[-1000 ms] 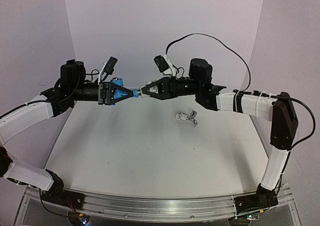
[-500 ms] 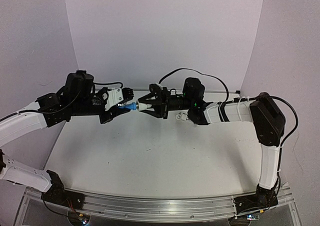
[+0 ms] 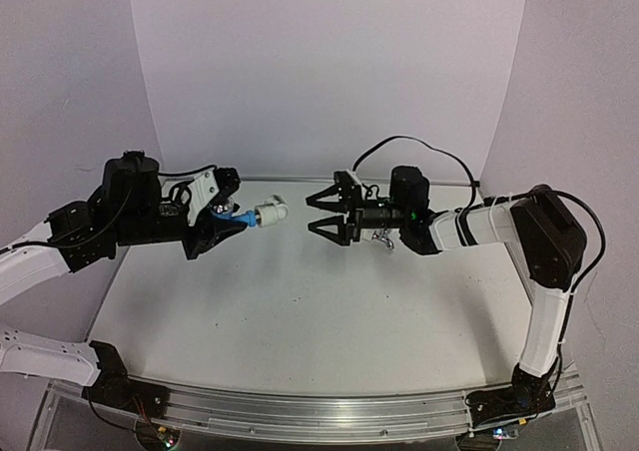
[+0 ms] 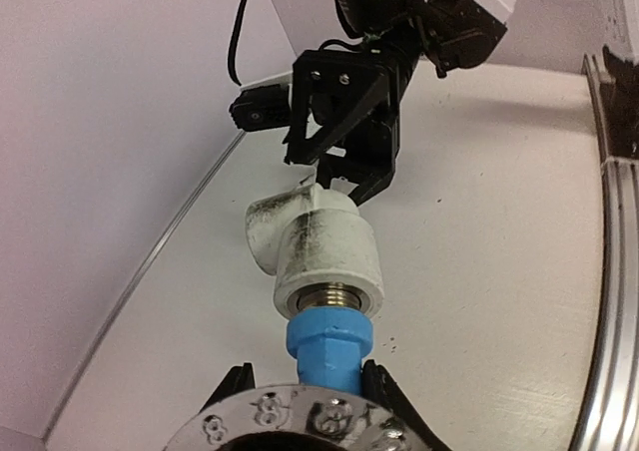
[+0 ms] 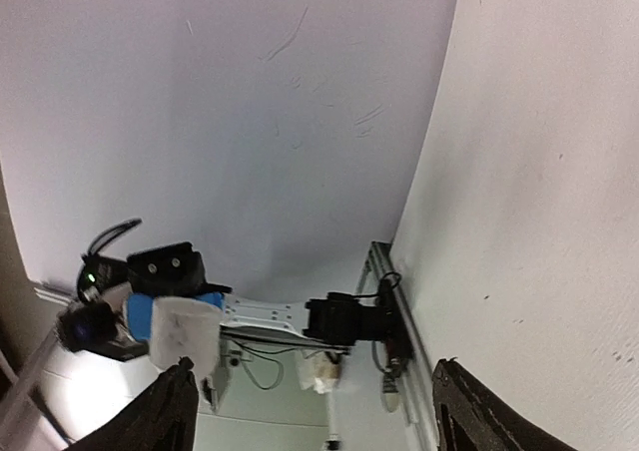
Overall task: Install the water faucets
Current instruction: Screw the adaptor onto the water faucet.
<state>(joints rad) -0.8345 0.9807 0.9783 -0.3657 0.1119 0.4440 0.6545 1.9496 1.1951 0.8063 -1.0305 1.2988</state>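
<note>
My left gripper (image 3: 232,221) is shut on the blue water faucet (image 3: 244,218), held in the air over the table's back left. A white elbow fitting (image 3: 270,213) sits on the faucet's threaded end. In the left wrist view the blue faucet (image 4: 327,343) stands between my left gripper's (image 4: 305,383) jaws, with the scuffed white fitting (image 4: 318,253) above it. My right gripper (image 3: 323,215) hangs open and empty a short gap to the right of the fitting. The silver faucet (image 3: 384,239) peeks out on the table under the right arm.
The white table (image 3: 300,311) ends in a metal rail (image 3: 319,411) at the near edge. Purple backdrop walls close the back and both sides. The right arm's black cable (image 3: 419,152) loops above its wrist.
My right gripper has opened, let go of the white fitting and drawn back to the right. The left arm has pulled slightly left and down with the blue faucet and fitting.
</note>
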